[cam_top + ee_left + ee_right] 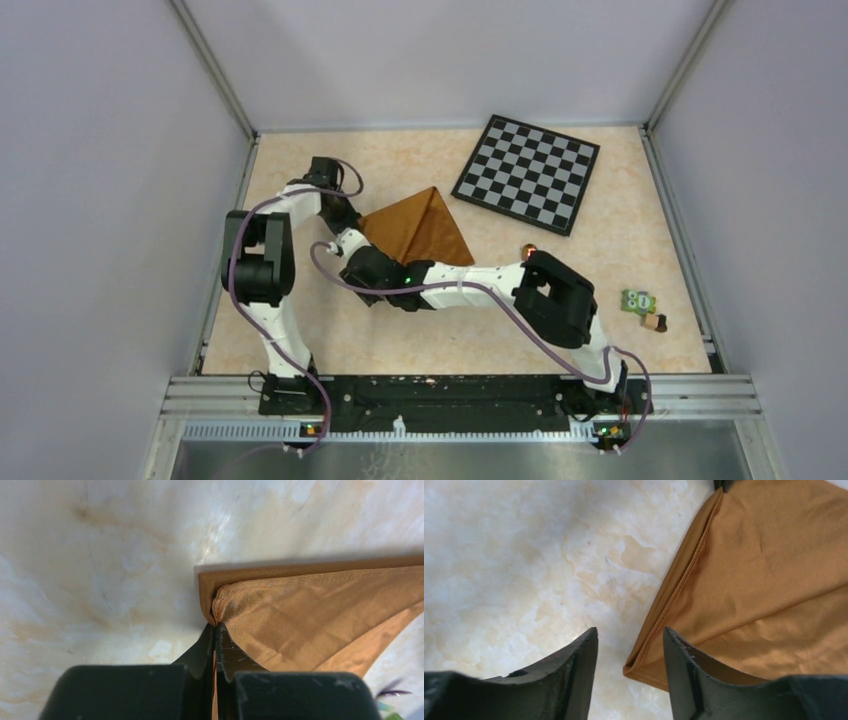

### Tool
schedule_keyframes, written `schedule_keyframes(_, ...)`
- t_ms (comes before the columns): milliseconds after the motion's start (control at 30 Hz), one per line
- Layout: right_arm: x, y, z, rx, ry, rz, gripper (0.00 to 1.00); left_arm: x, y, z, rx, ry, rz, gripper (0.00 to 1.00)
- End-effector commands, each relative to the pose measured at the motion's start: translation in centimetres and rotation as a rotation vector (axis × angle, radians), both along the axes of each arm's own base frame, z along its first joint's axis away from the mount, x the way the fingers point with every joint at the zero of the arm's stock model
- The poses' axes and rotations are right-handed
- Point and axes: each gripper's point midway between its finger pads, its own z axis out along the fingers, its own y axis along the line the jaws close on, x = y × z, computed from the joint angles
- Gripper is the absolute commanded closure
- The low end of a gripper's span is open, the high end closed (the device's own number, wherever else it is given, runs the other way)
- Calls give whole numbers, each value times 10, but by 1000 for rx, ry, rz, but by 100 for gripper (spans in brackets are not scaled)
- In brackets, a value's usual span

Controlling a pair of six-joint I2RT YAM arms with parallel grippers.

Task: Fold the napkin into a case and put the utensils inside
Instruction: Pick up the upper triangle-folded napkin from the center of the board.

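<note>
the napkin (418,228) is lying folded into a triangle of rust-brown cloth near the middle of the desk (300,330), with its layered edges showing along one side. my left hand (216,627) is pinching the napkin's left corner, its two fingers pressed together with the cloth bunching up between them. my right hand (630,632) is hanging low at the napkin's near edge with its fingers standing apart. another corner of the fold is sitting in the gap between them, and the finger on that side is overlapping the cloth. i cannot tell from the wrist view whether either finger is touching it. in the top view both arms are reaching in toward the napkin's left side, close beside each other. just right of the napkin, by my right arm's elbow, a small reddish glint is showing that may be the spoon (527,249), though it is too small to be sure. a checkered board (527,173) is lying at the back, right of the middle, apart from the napkin.
</note>
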Motion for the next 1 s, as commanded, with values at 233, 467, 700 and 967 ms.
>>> schedule_keyframes(233,-7,-18,-16,-79,33,-71,50,-63,7,-31,-52,207,104,100)
schedule_keyframes(467,-12,-21,-32,-110,73,-59,59,-63,7,-32,-53,209,114,100)
schedule_keyframes(700,-5,-25,-44,-126,98,-73,64,-65,8,-35,-48,210,115,100)
schedule_keyframes(967,6,-33,-55,-170,93,-111,55,-66,6,-38,-55,209,99,100)
